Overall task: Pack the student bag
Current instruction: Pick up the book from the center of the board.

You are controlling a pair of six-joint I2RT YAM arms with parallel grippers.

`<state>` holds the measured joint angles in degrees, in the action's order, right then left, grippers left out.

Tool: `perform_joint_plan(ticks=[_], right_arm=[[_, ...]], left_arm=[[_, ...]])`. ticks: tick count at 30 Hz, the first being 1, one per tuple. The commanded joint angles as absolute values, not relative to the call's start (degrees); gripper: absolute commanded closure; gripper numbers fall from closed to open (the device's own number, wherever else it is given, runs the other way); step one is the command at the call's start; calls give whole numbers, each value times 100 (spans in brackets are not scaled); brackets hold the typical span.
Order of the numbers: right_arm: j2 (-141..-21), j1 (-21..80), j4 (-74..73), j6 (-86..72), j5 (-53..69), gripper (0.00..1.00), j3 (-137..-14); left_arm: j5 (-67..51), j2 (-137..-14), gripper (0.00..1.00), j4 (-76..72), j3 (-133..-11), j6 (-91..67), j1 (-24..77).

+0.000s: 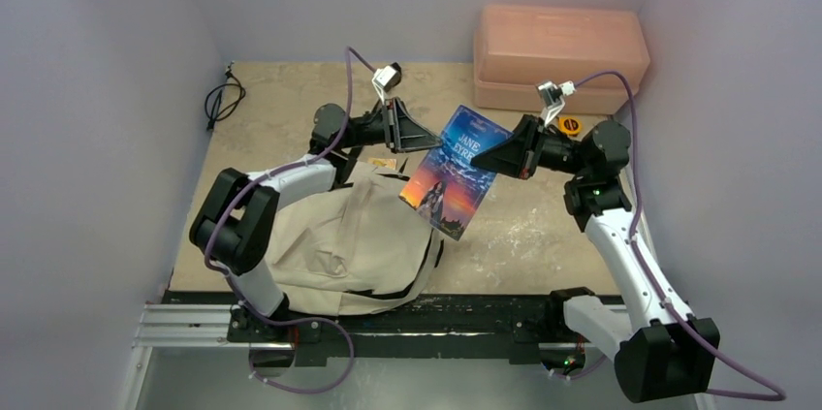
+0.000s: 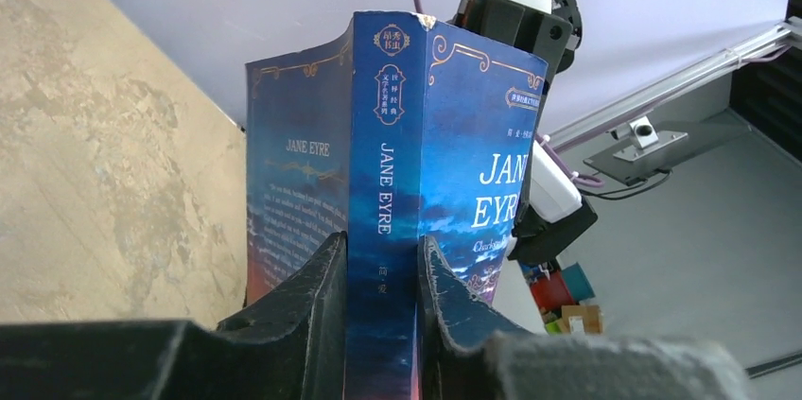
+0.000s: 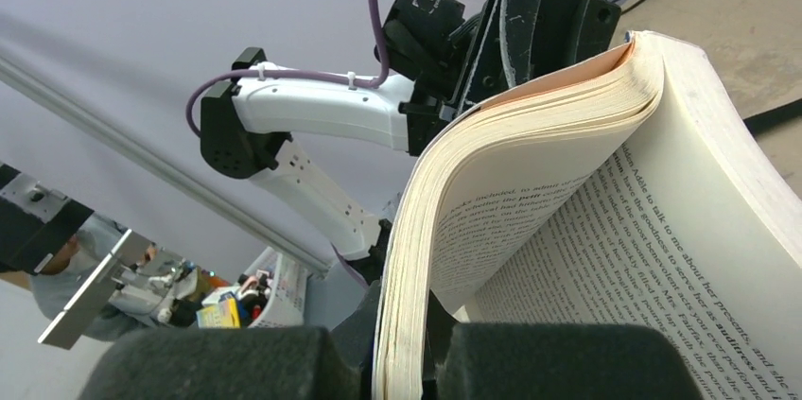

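**Blue paperback hangs between two arms over the bag**

Blue-covered Jane Eyre, the book [image 1: 454, 170], is held in the air by both arms. It hangs just over the right edge of the bag [image 1: 339, 236], which lies slumped on the bench [image 1: 543, 236] in front of the left arm [image 1: 291, 177]. The left jaws are clamped on the spine, one finger on each cover. The right arm [image 1: 620, 236] has its jaws closed on the front cover and a sheaf of pages, so the book gapes open on that side, as its wrist view shows.

The step in hand looks like a hand-over or a joint carry toward the bag. Done well, one arm would grip the whole closed book before the other lets go. A release from the spine now would likely leave the volume dangling by its front cover and some pages, which may bend or tear. The bag's mouth cannot be made out from above and its cloth looks flat, so an opening probably has to be found or lifted first.

A black strap [image 1: 426, 269] trails at the bag's near right corner, below the book. A pink box [image 1: 560, 56] stands at the far right of the bench and a coiled cable [image 1: 223, 100] at the far left, both well apart from the work.
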<state>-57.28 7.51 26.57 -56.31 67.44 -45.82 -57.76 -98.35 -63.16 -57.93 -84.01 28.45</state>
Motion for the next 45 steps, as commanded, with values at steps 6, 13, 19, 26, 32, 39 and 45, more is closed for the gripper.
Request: perform_joint_plan(ticks=[6,13,19,26,32,39,45], right_arm=[[-5761,817,165,-3446,5619,75,-5298],[-5977,809,-782,-2809,5062,47,-5374],[-6310,813,-1008,-2637,4668,34,-5459],[-6749,809,-999,-2456,4533,1,-6173],[-7326,1159,-215,-2137,5787,1,-6433],[-7889,1617,66,-1170,6727,1,-6594],[-8447,1633,-936,-428,7546,1,-7065]], left_arm=[[-5423,-8589,100,-4471,-5592,-6805,2939],[-4598,-7908,100,-2141,-5545,-5381,2914],[-4494,-7708,100,-1885,-5189,-5218,2892],[-4501,-7472,100,-1266,-5142,-4676,2876],[-4877,-7484,100,-1051,-5208,-4306,2874],[-5352,-7474,100,-667,-5428,-3553,2874],[-5543,-7511,100,439,-5833,-2508,2874]])
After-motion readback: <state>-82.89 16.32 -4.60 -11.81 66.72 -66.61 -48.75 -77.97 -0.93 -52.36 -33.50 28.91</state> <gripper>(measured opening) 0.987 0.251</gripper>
